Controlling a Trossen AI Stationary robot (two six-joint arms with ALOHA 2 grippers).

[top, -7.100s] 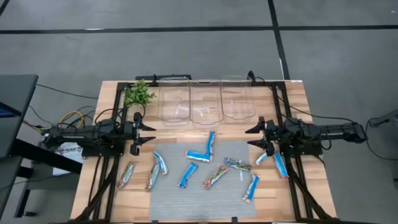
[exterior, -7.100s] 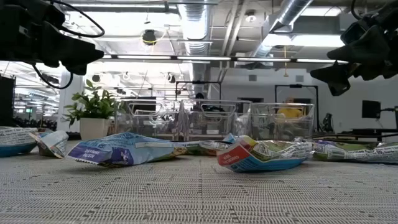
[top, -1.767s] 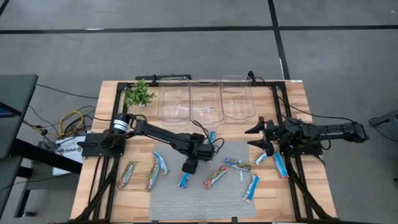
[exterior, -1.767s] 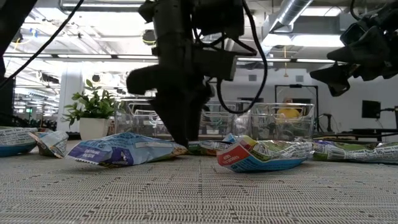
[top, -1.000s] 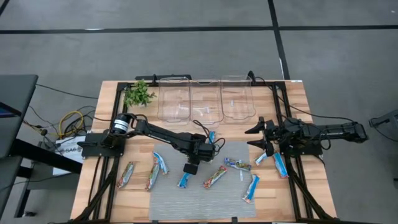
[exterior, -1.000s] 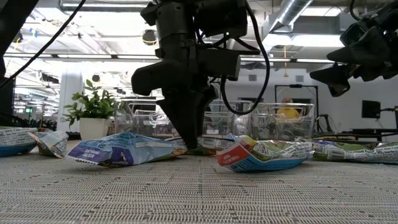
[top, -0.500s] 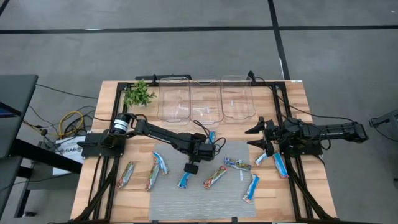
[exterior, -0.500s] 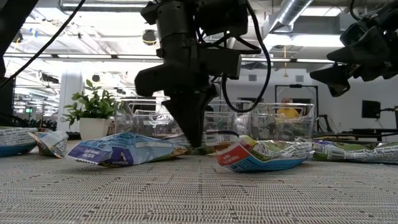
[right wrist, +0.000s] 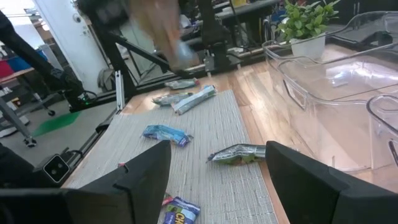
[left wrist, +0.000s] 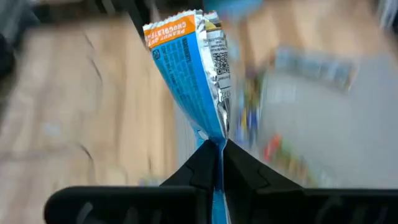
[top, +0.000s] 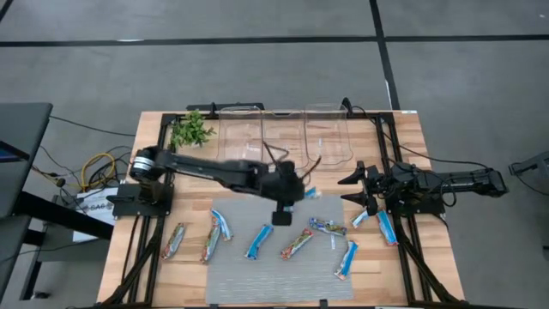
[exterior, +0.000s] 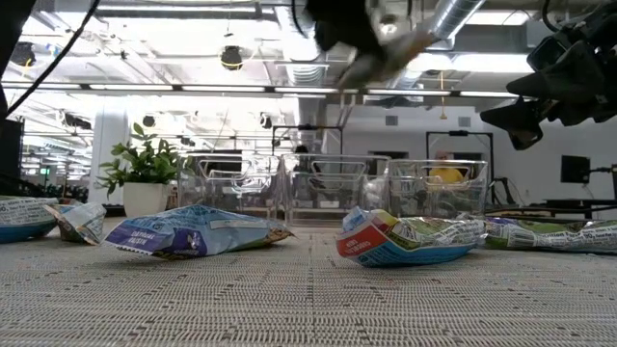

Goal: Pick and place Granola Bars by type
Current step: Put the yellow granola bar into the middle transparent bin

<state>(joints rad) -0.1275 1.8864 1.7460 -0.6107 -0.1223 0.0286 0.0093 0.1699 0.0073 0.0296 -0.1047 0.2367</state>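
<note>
**Inspector:** So where does the left gripper [left wrist: 217,149] stand?

**Operator:** It hangs above the back edge of the grey mat [top: 257,275], near the middle of the table [top: 412,129]. Its jaws are pinched tight partway along a blue-and-white granola bar [left wrist: 193,81] with an orange band. The wrist view shows much of the wrapper jutting free beyond the fingertips.

**Inspector:** What could go wrong?

**Operator:** The hold is on the body of the bar, not the crimped end. If the arm swings fast, the bar may flap, twist or slip out, landing among the other bars or short of the clear bins [top: 283,137] at the back edge. A slanted bar could also catch a bin rim. Choosing the wrong bin would mix the types.

**Inspector:** And the right gripper [top: 353,192]?

**Operator:** It waits near the right edge, jaws spread wide and empty, over a blue bar [top: 386,227]. Other bars lie on the mat: a blue one [top: 257,242], a red-orange one [top: 297,244], a silvery multicoloured one [top: 328,227]. Two more [top: 174,241] sit toward the left front of the wood.

**Inspector:** What is hard to make out?

**Operator:** From above, the left wrist covers most of the held bar; only a blue tip peeks out. The low view shows just a blur at the top. The bins look empty. The plant sprig [top: 190,130] sits at the back left corner.
</note>
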